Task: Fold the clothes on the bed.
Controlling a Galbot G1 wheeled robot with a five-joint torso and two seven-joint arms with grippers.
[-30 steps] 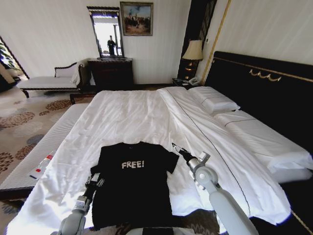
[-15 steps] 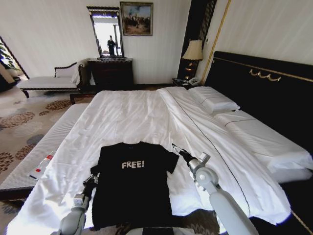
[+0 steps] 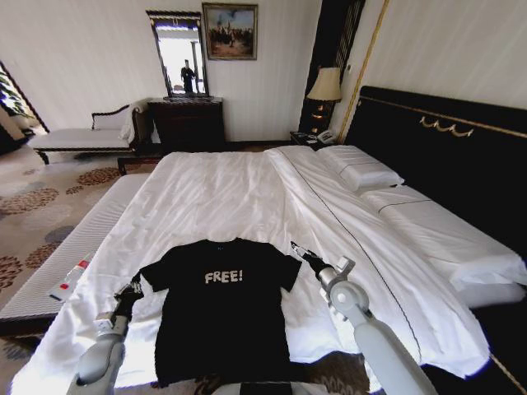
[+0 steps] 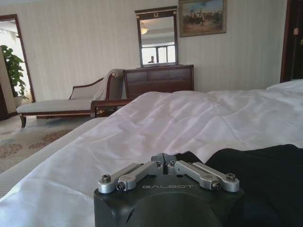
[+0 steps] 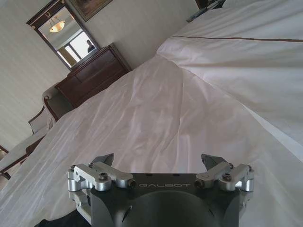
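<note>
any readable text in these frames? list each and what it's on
"FREE!": white lettering on the chest of the black short-sleeved T-shirt lying on the white-sheeted bed.
"GALBOT": engraved on the black body of the left gripper, left wrist view.
"GALBOT": same marking on the right gripper, right wrist view.
The small white and red item on the pale bench has markings too small to read.

A black T-shirt (image 3: 221, 309) is lying face up on the near part of the bed (image 3: 239, 189), its white "FREE!" lettering showing. The left hand (image 3: 132, 292) is sitting at the tip of the shirt's left sleeve, which is stretching outward. The right hand (image 3: 298, 253) is hovering just beside the right sleeve.
</note>
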